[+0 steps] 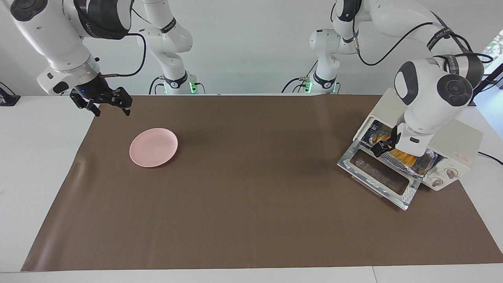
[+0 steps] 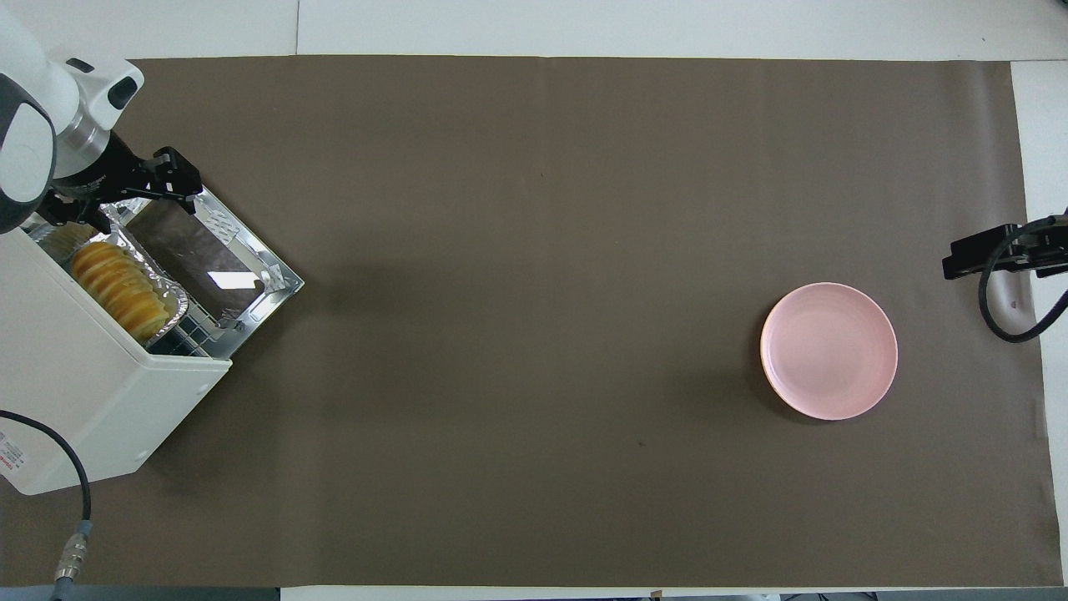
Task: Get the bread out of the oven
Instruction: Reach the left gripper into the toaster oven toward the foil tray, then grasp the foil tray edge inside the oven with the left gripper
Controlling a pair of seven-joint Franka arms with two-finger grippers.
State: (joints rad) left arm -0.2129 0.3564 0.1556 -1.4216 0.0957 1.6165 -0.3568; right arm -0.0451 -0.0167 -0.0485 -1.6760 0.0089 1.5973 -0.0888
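The cream-white oven (image 1: 456,137) stands at the left arm's end of the table with its silver door (image 1: 377,179) folded down open. The golden ridged bread (image 2: 117,288) lies in a crinkled foil tray (image 2: 171,292) at the oven's mouth. My left gripper (image 1: 387,145) is open and low at the mouth, over the bread and tray. It hides the middle of the bread (image 1: 406,159) in the facing view, and I cannot tell if it touches. In the overhead view the left gripper (image 2: 125,200) sits over the tray's end farther from the robots. My right gripper (image 1: 112,110) is open and waits over the mat's edge.
A pink plate (image 1: 153,147) lies on the brown mat (image 1: 251,196) toward the right arm's end; it also shows in the overhead view (image 2: 828,351). The oven (image 2: 92,401) has two knobs (image 1: 444,177) beside the door. A cable (image 2: 50,467) runs by the oven.
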